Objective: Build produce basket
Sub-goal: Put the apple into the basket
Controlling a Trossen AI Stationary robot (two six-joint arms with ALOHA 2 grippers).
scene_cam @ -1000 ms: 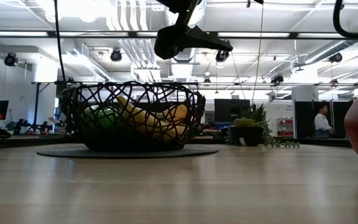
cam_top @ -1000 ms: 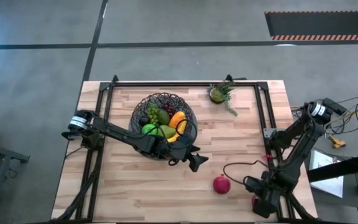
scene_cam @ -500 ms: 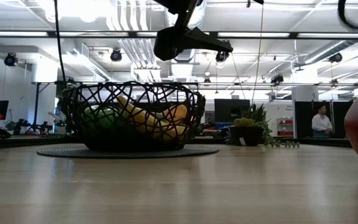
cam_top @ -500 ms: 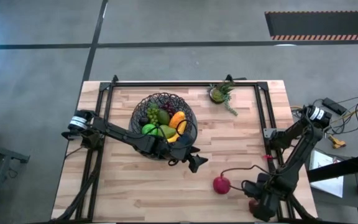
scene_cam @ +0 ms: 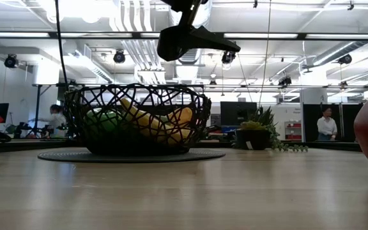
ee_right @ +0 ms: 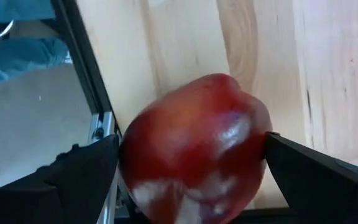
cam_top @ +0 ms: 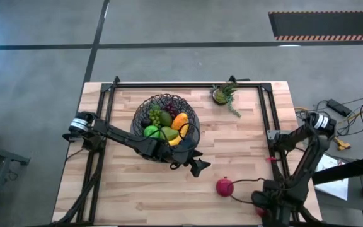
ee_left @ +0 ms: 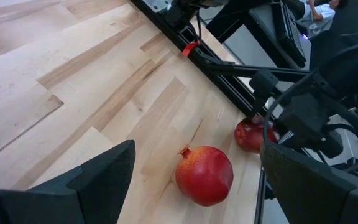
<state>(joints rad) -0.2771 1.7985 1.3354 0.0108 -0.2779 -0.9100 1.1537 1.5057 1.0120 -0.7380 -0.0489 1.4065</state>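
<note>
- bench (cam_top: 137, 195) has the basket (cam_top: 166, 126) sitting around 11 o'clock, upright, produce (cam_top: 164, 125) piled inside
- left tool (cam_top: 197, 167) hangs spread wide with nothing in it, just off the basket's 5 o'clock rim
- right tool (ee_right: 188, 171) at the 4 o'clock edge, fingers wide around a red apple (ee_right: 194, 149)
- pomegranate (cam_top: 224, 186) lies loose nearby, crown (ee_left: 184, 151) toward 11

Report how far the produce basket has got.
Done: the basket already holds a banana, green apple, grapes and an orange piece. In hand: the right gripper, at the table's near right corner, has its open jaws either side of the red apple. The left gripper hovers open beside the basket, looking at the pomegranate. Left: both red fruits, which are on the table.
</note>
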